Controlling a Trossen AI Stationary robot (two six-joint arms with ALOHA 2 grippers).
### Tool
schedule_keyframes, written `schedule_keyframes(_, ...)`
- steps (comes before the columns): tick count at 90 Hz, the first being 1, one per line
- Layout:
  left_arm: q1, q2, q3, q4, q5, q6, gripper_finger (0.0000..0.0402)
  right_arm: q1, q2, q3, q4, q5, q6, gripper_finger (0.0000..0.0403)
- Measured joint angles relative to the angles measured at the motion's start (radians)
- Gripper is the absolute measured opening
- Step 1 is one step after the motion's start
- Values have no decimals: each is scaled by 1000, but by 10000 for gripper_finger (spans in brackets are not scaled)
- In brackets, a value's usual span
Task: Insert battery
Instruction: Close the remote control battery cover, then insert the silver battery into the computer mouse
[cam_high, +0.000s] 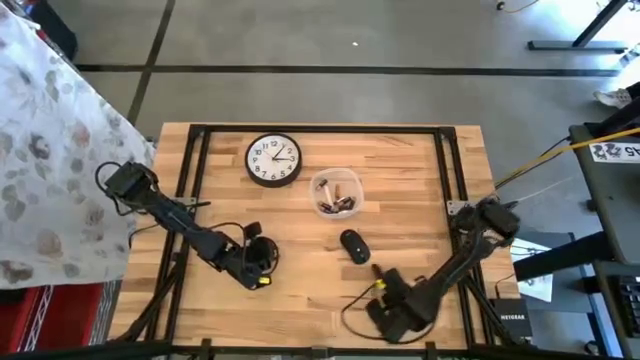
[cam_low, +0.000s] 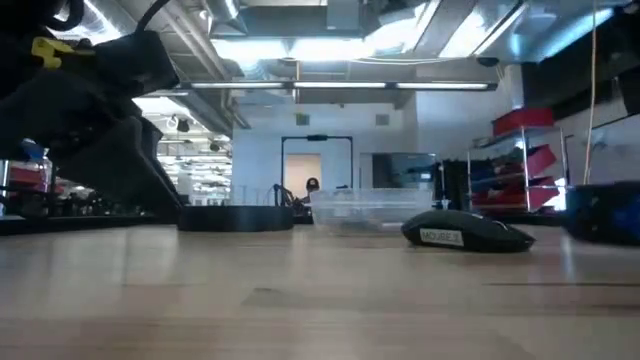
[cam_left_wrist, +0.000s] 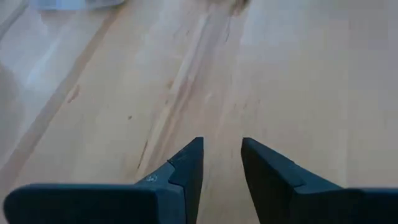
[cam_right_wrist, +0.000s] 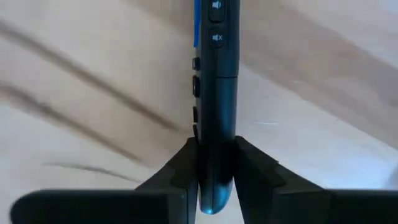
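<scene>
The left gripper (cam_high: 262, 262) is hovering low over the wooden table (cam_high: 420, 220), at about seven o'clock from the table's centre. In the left wrist view its two dark fingers (cam_left_wrist: 186, 171) are standing apart with bare wood showing between them, so this claw is released and holding nothing.

Moving rightward, a round wall clock (cam_high: 273, 160) with a black rim is lying flat on the table at about eleven o'clock from the centre. Just beside it, at about twelve o'clock, a clear plastic tub (cam_high: 336, 193) is sitting with several small batteries (cam_high: 338, 206) lying inside it; in the low view the tub (cam_low: 375, 208) is showing as a pale, see-through box behind the other things.

A dark computer mouse (cam_high: 353, 245) is resting on the wood near the centre, at six o'clock from the tub and close to the right gripper. In the low view the mouse (cam_low: 467, 233) is showing side-on with a small label on its flank.

Farther right, the right gripper (cam_high: 382, 285) is sitting at about five o'clock from the centre, near the table's front edge. In the right wrist view its fingers (cam_right_wrist: 180, 171) are clenched on a slim black remote control (cam_right_wrist: 215, 93), which is pointing straight ahead over the table, its side buttons showing.
</scene>
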Motion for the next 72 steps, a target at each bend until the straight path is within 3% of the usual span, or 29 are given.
schedule_keyframes(14, 0, 0, 0, 30, 0, 20, 95, 23, -143, -224, 128, 118, 129, 60)
schedule_keyframes(31, 0, 0, 0, 28, 0, 20, 95, -23, -284, -463, 335, 289, 164, 60)
schedule_keyframes(48, 0, 0, 0, 28, 9, 15, 95, -121, -359, -547, 288, 359, 138, 66)
schedule_keyframes(57, 0, 1, 0, 28, 11, 0, 95, -176, -387, -550, 254, 366, 63, 98)
schedule_keyframes(72, 0, 1, -1, 28, 11, -6, 95, -263, -400, -549, 215, 309, -60, 199)
